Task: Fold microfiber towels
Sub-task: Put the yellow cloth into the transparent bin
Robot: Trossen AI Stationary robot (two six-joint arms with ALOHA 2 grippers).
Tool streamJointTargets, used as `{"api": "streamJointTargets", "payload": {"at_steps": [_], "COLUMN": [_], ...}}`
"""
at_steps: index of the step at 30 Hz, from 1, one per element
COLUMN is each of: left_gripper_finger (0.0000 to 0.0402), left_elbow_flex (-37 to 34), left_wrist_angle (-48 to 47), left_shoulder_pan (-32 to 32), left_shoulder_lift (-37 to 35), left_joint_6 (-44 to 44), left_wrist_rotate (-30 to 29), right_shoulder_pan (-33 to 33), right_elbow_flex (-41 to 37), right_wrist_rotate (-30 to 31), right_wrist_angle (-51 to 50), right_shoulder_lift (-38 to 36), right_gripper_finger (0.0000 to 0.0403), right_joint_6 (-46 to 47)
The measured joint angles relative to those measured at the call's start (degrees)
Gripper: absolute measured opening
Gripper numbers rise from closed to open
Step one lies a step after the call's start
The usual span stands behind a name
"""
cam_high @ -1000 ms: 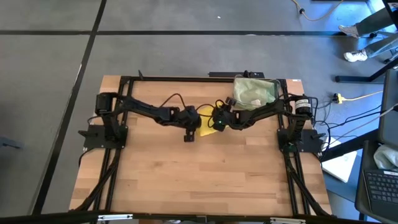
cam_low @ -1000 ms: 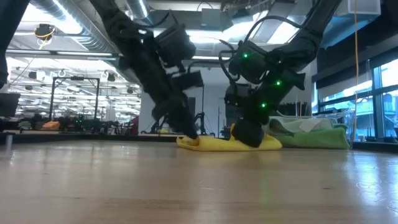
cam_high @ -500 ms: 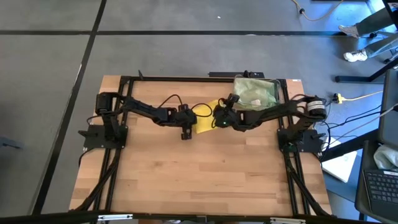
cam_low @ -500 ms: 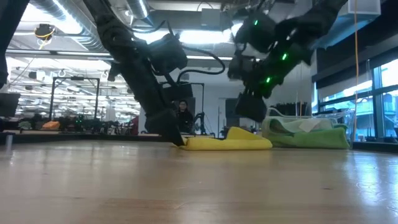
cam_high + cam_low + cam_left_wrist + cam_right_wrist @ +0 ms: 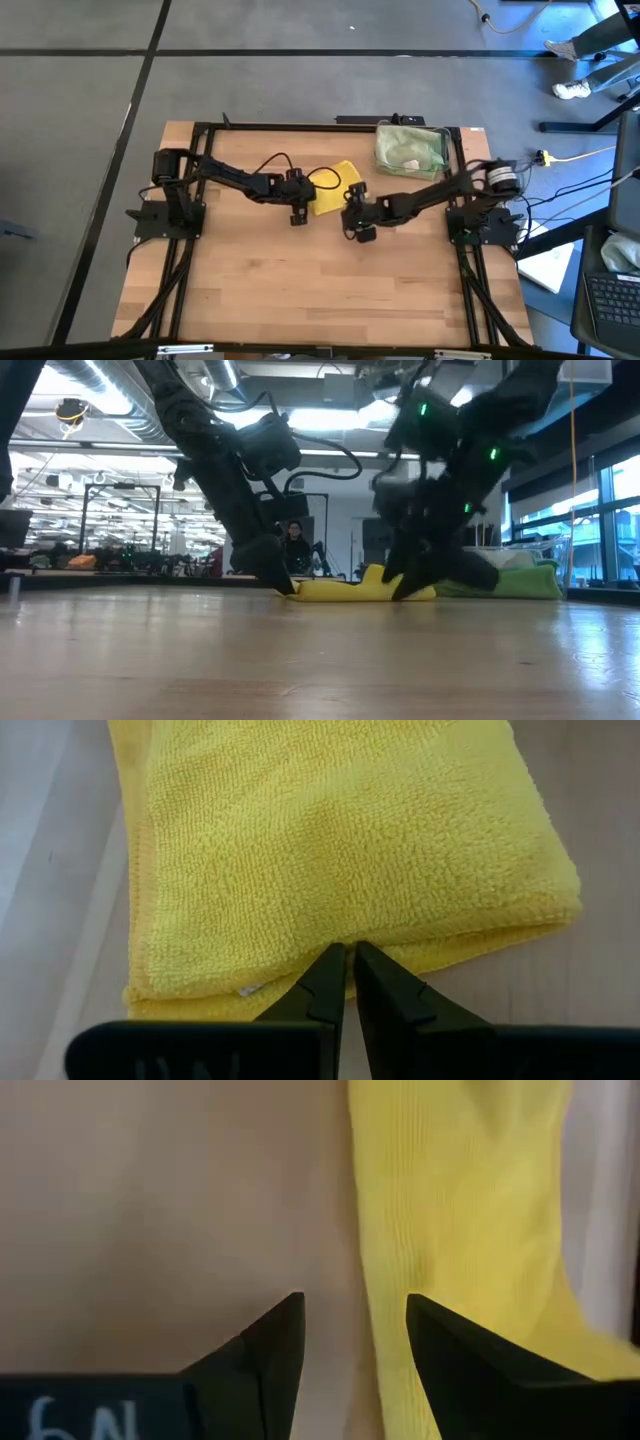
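The yellow towel (image 5: 333,188) lies folded flat on the wooden table (image 5: 300,290), toward the table's far edge and about midway along it. In the left wrist view it shows as a doubled pad (image 5: 340,850) with 2 layers stacked at its near edge.

The left claw (image 5: 297,216) sits low at the yellow towel's left edge, its 2 fingers pressed together with only a hairline gap. In the left wrist view the fingertips (image 5: 335,982) touch the towel's folded edge; whether they pinch any cloth cannot be told. In the low view this claw (image 5: 285,588) meets the table right at the towel's end (image 5: 355,590).

The right claw (image 5: 364,235) is on the nearer side of the yellow towel, just off its right corner, above bare wood. Its 2 fingers (image 5: 270,1345) stand apart with nothing between them, the yellow towel (image 5: 460,1230) lying beside one finger.

To the right of the yellow towel, at the table's far right corner, a clear plastic bin (image 5: 447,140) holds pale green cloth (image 5: 408,148). In the low view a person (image 5: 296,546) is visible in the room beyond the yellow towel.
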Motion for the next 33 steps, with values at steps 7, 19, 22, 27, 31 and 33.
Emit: {"api": "streamJointTargets", "payload": {"at_steps": [7,19,22,27,31,33], "left_gripper_finger": [0.0023,0.0023,0.0023,0.0023,0.0023,0.0023], "left_elbow_flex": [0.0,0.0,0.0,-0.2,-0.2,-0.2], "left_wrist_angle": [0.6,1.7,1.7,-0.6,-3.5,-4.1], "left_shoulder_pan": [-0.1,-1.2,-1.2,-1.2,-1.2,-1.2], "left_shoulder_lift": [0.1,0.1,0.1,-1.2,-6.1,-9.3], "left_joint_6": [0.0,-0.1,0.0,1.7,2.5,2.5], "left_wrist_rotate": [0.4,1.1,1.1,-0.6,-4.1,-4.3], "right_shoulder_pan": [-1.6,-5.2,-5.2,-5.2,-5.5,-5.6], "right_elbow_flex": [0.2,0.1,0.1,0.0,0.0,0.0], "right_wrist_rotate": [9.3,4.0,3.7,2.2,-0.5,-0.5], "right_wrist_angle": [3.3,7.3,7.6,7.4,7.2,7.5], "right_shoulder_lift": [4.8,5.2,5.3,5.4,5.4,5.4], "right_gripper_finger": [0.0178,0.0177,0.0162,0.0075,0.0013,0.0014], "right_joint_6": [-0.6,-3.8,-3.8,-3.8,-3.8,-3.7]}}
